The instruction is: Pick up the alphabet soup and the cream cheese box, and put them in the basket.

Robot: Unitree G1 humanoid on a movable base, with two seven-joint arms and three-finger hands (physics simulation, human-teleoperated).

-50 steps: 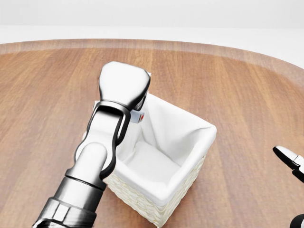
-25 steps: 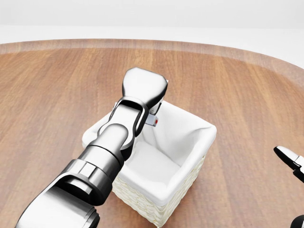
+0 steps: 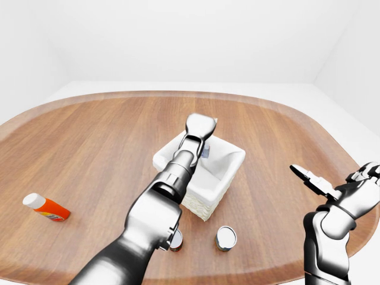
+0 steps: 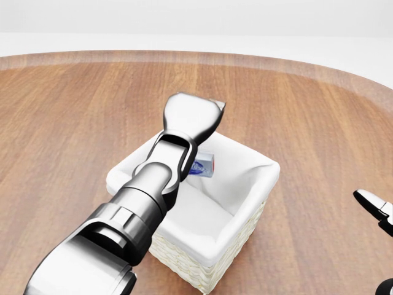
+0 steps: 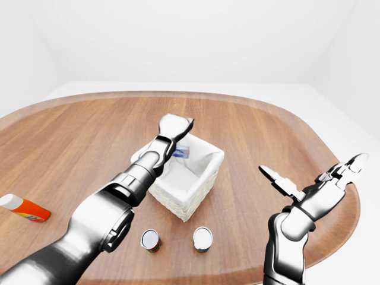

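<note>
**Cream cheese box held above the basket; soup can not yet collected.**
The left hand (image 4: 191, 123), at frame centre in the head view, hangs over the white-lined basket (image 4: 245, 212), with the cream cheese box (image 4: 202, 166) showing just below it inside the rim; whether the fingers grip the box cannot be told. The right hand (image 5: 320, 184), at the right edge of the right-eye view, is spread wide and empty. Two cans (image 5: 150, 240) (image 5: 202, 237) stand on the table (image 5: 267, 130) below the basket; one is presumably the alphabet soup. An orange bottle (image 3: 46, 208) lies at far left.
</note>
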